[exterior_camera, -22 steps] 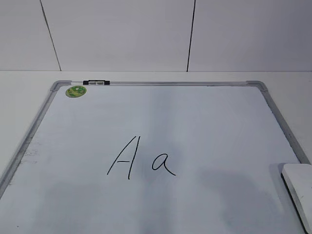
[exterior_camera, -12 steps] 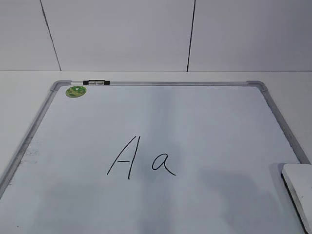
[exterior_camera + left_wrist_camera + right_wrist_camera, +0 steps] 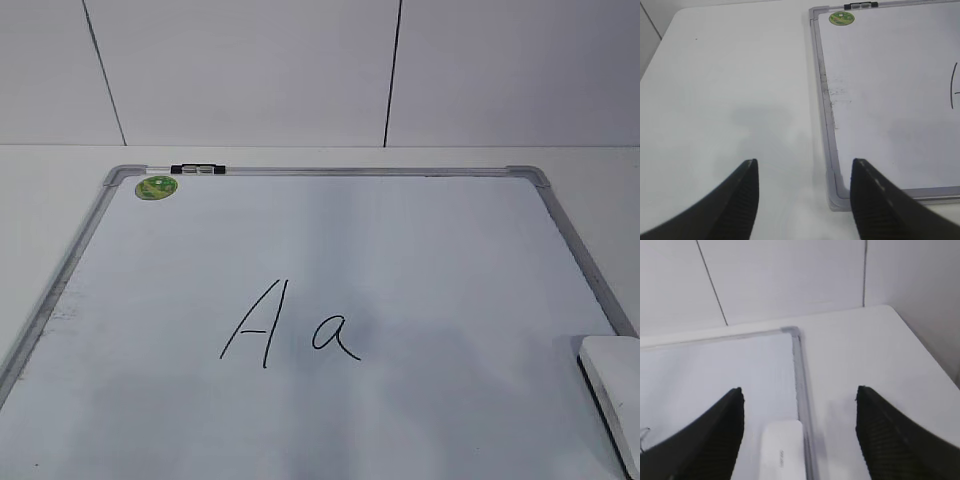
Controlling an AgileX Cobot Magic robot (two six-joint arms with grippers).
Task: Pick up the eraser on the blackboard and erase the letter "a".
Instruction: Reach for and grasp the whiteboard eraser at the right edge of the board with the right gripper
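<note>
The blackboard (image 3: 400, 260) is a white board with a grey frame lying flat on the table. The small letter "a" (image 3: 335, 336) is written in black near its middle, right of a tall capital "A" (image 3: 257, 325). The white eraser (image 3: 613, 385) lies on the board at its right edge; it also shows in the right wrist view (image 3: 782, 450). My right gripper (image 3: 799, 392) is open and empty, above the eraser and the board's right frame. My left gripper (image 3: 804, 164) is open and empty, above the bare table by the board's near left corner (image 3: 837, 192). Neither gripper shows in the exterior view.
A round green sticker (image 3: 156, 186) and a black clip (image 3: 198, 169) sit at the board's far left corner. A white panelled wall (image 3: 300, 70) stands behind the table. The white table top (image 3: 730, 90) extends left of the board and also right of it (image 3: 865, 355).
The eraser sits in about the same place in the exterior view; faint shadows on the board have shifted. The letters are unchanged.
</note>
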